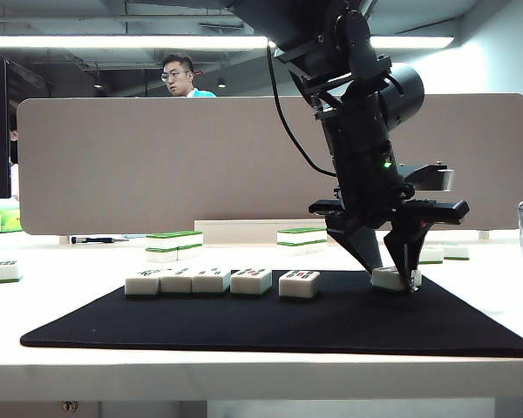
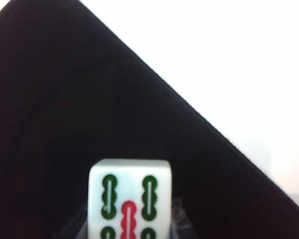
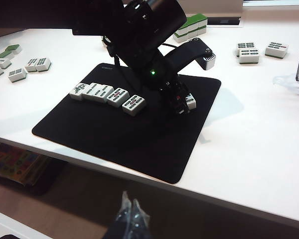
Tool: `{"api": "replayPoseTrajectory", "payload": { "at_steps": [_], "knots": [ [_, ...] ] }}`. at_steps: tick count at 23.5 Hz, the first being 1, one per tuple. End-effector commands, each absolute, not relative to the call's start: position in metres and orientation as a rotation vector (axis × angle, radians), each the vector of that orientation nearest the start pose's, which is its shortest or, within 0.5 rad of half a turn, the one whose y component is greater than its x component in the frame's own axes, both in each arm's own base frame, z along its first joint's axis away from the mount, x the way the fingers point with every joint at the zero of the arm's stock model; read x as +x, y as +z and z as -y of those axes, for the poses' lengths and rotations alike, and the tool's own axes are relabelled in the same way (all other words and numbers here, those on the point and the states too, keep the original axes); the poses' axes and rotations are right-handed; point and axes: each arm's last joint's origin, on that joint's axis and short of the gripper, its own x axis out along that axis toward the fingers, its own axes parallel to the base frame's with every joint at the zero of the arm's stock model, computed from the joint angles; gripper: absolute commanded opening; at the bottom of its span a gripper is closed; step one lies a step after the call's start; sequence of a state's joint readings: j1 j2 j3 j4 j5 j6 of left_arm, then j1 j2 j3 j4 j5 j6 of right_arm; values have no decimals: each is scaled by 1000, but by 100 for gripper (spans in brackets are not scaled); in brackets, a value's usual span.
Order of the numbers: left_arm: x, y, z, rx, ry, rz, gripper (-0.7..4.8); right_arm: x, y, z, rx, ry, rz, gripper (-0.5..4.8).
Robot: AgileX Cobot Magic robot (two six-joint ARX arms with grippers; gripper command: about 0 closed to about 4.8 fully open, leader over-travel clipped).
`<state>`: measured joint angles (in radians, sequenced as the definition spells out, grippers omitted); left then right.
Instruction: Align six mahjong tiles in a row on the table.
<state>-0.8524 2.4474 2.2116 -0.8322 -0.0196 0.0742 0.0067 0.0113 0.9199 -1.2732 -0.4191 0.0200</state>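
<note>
Now left tool half-open astride sixth tile, grip unclear; right tool shut, idle; square tile to row

Smooth, glossy white tiles with thin green back layers; face marks in green and red on the sixth tile. Matt black mat, soft-looking, cloth-like. Smooth white table, faintly sheened. Left gripper: matt black hard plastic at the sixth tile. Right gripper: dark fingertips tight together, glossy, well off the mat.
</note>
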Motion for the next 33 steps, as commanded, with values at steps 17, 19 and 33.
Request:
{"api": "replayPoseTrajectory", "payload": {
  "at_steps": [17,19,33],
  "knots": [
    [320,217,360,414,-553,-1295,181,-55,304,-11,87,419,-336,-1],
    [322,209,361,392,-522,-1320,181,-55,304,-11,86,420,-336,-1],
    [313,238,356,336,-591,-1310,245,-55,304,-11,86,419,-336,-1]
  ]
}}
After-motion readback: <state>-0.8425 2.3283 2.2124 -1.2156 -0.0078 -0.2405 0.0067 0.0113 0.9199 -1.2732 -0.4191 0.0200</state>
